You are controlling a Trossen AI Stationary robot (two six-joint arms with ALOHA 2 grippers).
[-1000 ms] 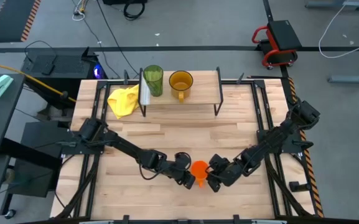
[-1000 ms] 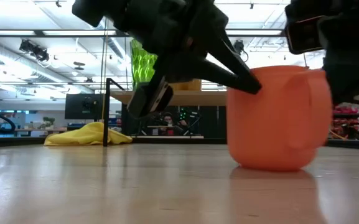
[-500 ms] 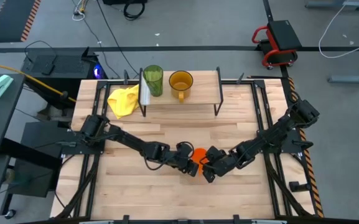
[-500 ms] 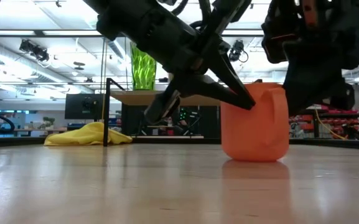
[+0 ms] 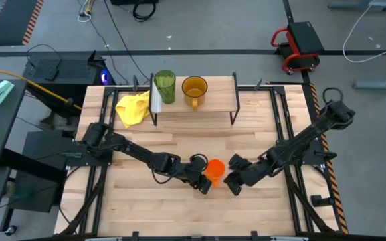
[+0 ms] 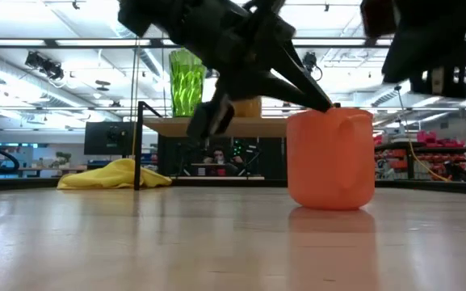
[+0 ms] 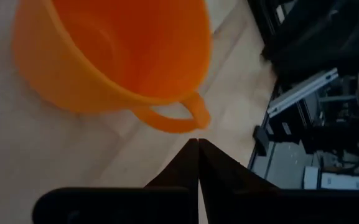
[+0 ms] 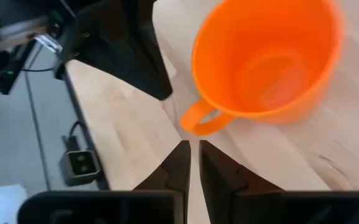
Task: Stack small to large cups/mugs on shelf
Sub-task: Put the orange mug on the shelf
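Observation:
The small orange mug (image 5: 215, 167) stands upright on the table near its middle, with its handle (image 7: 173, 119) toward the near side. My left gripper (image 5: 203, 183) is shut, just near-left of the mug, its tips by the handle. My right gripper (image 5: 235, 182) is shut, near-right of the mug and apart from it, raised in the low view (image 6: 430, 56). On the shelf (image 5: 221, 95) at the far side stand the green tumbler (image 5: 164, 86) and the yellow-brown mug (image 5: 194, 88). My left gripper's shut fingertips (image 6: 323, 103) slant down from the near left and show at the orange mug's rim (image 6: 335, 111), close to its handle (image 7: 188, 127). I cannot tell whether they touch it. The mug stands upright on its base.
A yellow cloth (image 5: 132, 108) lies on the table left of the shelf. Black frame rails (image 5: 287, 127) run along the table's sides. Bare wood lies between the shelf and the mug.
The orange mug has slid along the table toward the far edge, staying upright. My left gripper followed it toward the far edge and stays beside it. My right gripper first moved in with the mug, then drew back to the right and rose.

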